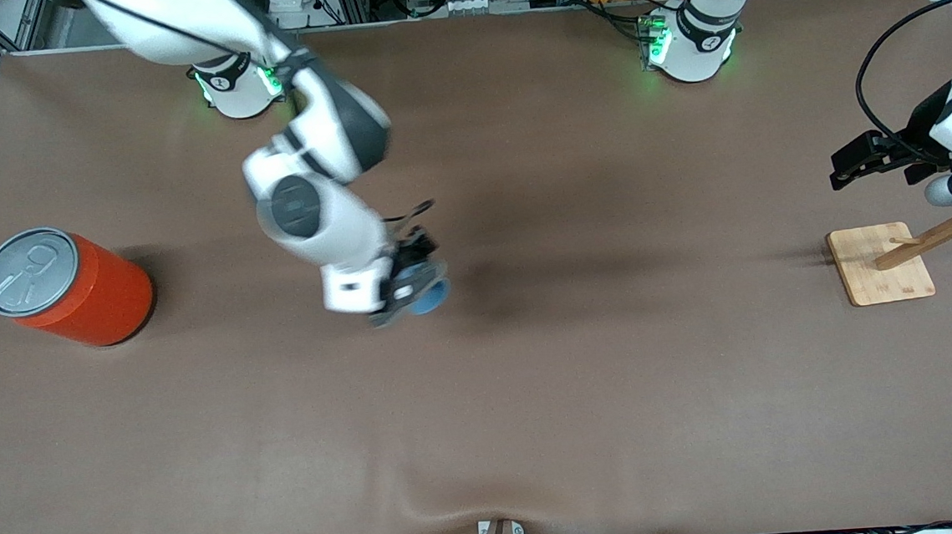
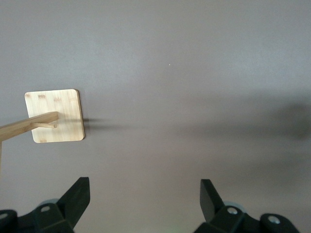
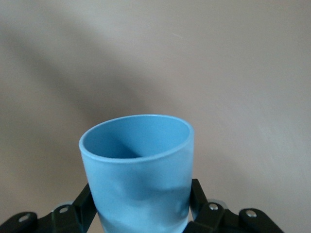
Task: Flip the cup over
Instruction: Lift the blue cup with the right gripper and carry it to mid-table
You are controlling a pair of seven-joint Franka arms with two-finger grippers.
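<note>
Gripping the cup (image 3: 138, 174) from both sides, the right gripper (image 1: 410, 284) has its fingers (image 3: 197, 196) clamped on the lower wall, which dents slightly under the squeeze. Cup is light blue, darker inside, mouth tipped toward the wrist camera. In the front view only part of it shows under the right gripper, held over the middle of the brown table (image 1: 618, 374).

Orange can (image 1: 67, 285) with grey pull-tab lid stands upright toward the right arm's end of the table, well apart from the cup.

Left gripper (image 2: 145, 196) waits above the left arm's end, jaws spread wide, holding nothing. Wooden stand (image 1: 882, 264) with a square base and slanted peg sits below it.
</note>
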